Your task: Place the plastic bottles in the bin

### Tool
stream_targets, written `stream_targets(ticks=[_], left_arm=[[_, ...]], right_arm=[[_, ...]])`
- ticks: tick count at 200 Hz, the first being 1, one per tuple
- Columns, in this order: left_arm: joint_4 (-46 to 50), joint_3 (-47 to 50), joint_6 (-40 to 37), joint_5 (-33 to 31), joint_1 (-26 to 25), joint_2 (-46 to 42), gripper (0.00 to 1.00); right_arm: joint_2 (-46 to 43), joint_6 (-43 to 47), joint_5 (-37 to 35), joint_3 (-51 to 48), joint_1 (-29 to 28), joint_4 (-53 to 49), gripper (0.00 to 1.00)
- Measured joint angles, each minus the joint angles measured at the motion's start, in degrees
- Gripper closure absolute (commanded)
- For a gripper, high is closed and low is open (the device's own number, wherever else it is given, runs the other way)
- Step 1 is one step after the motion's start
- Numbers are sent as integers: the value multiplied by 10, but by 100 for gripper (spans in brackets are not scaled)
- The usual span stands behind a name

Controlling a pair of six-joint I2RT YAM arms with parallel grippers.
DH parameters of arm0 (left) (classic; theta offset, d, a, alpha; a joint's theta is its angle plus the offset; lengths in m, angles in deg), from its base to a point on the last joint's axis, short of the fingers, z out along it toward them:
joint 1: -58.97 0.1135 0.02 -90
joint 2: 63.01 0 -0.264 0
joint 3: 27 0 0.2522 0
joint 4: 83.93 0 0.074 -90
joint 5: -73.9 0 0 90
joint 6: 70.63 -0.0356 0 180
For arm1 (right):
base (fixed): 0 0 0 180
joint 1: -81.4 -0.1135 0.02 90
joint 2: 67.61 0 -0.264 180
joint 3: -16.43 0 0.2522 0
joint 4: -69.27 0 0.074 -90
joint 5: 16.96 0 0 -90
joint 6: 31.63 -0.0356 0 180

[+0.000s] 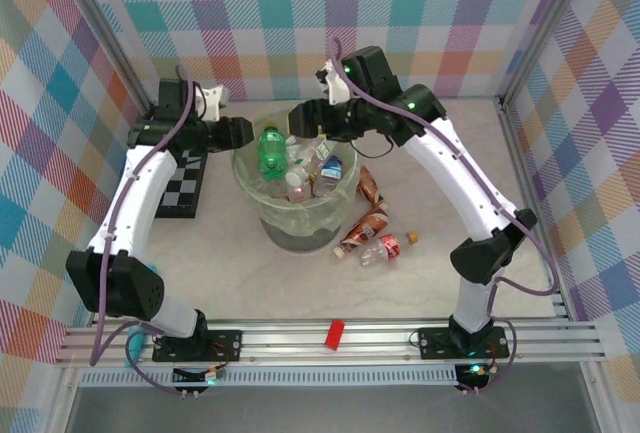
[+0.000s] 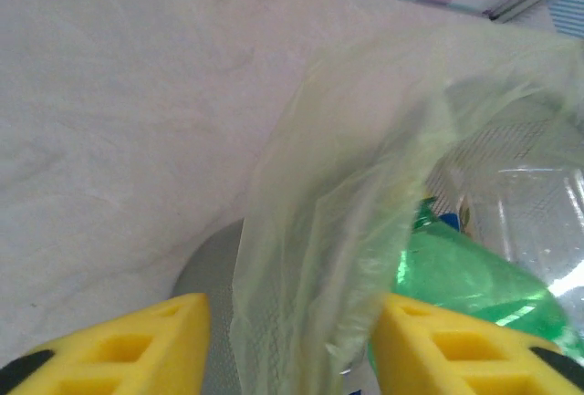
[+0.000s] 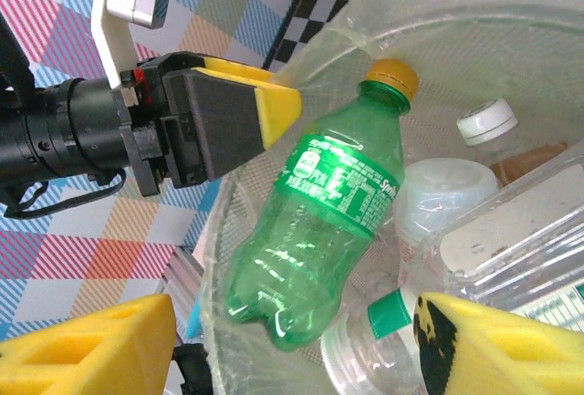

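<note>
The bin [image 1: 296, 225], a pale-green translucent bucket with a thin liner [image 2: 347, 167], stands mid-table with several plastic bottles in it. A green bottle [image 3: 328, 222] with a yellow cap leans against the bin's left wall; it also shows in the top view [image 1: 270, 150]. Clear bottles [image 3: 429, 199] lie beside it. My left gripper [image 2: 292, 322] is open at the left rim [image 1: 247, 133], its yellow fingers [image 2: 137, 349] astride the liner's edge. Above the bin [image 1: 300, 118], my right gripper [image 3: 294, 327] is open, holding nothing. Two brown bottles [image 1: 366, 209] and a clear red-labelled one [image 1: 384, 249] lie on the table to the bin's right.
A black-and-white chessboard [image 1: 185, 188] lies left of the bin under the left arm. A small red block [image 1: 335, 334] sits on the front rail. Checked walls close in the table on three sides.
</note>
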Motion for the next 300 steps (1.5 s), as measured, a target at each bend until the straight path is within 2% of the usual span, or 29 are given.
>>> stream_targets(ticks=[23, 35, 65, 116, 139, 172, 205, 234, 263, 287, 300], left_arm=[[10, -27, 3, -12, 0, -17, 34], [16, -45, 1, -17, 0, -25, 34], [37, -79, -1, -33, -15, -44, 43], [76, -128, -6, -91, -147, -67, 54], [87, -129, -15, -125, -185, -63, 56], [114, -127, -36, -179, -222, -37, 64], [130, -94, -54, -236, -229, -26, 75], [147, -78, -64, -285, -229, -25, 80], [153, -76, -68, -323, -229, -24, 82], [153, -76, -71, -319, -229, -17, 83], [152, -76, -71, -310, -229, -11, 79]], right_arm=[[-30, 11, -8, -18, 6, -1, 29], [-48, 13, -13, -37, 10, -2, 28], [-92, 21, -25, -99, 35, -8, 28], [-158, 23, -39, -241, 96, -14, 28], [-170, 23, -45, -282, 101, -14, 28], [-207, 19, -61, -349, 107, -13, 28], [-251, 7, -67, -406, 126, -10, 28], [-267, 3, -71, -435, 139, -9, 28], [-272, -1, -74, -454, 147, -9, 28], [-276, -3, -74, -467, 152, -9, 28], [-279, -3, -74, -474, 154, -7, 28]])
